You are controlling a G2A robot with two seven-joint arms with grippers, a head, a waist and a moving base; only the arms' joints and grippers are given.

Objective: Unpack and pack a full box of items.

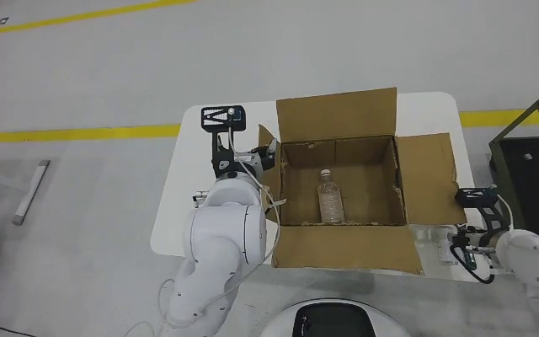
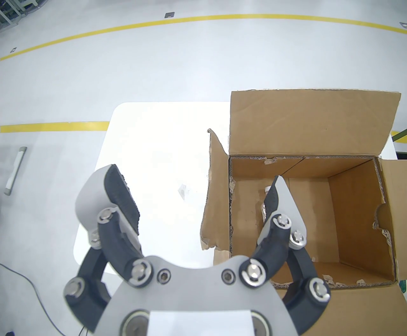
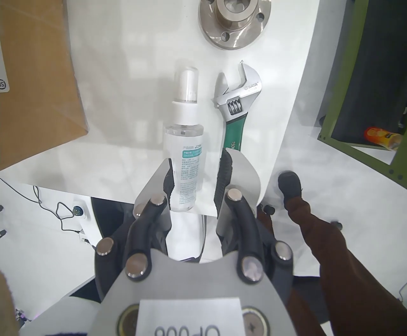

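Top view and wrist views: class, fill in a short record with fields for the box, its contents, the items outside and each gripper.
Box: cardboard box, flaps open, on the white table.
Inside: one clear bottle lying on the bottom.
Outside: spray bottle, wrench and metal flange on the table.
Left gripper: open, over the box's side flap.
Right gripper: open, fingers either side of the spray bottle.

Open cardboard box (image 1: 337,114), flaps spread, holds one clear bottle (image 1: 330,198) lying flat.
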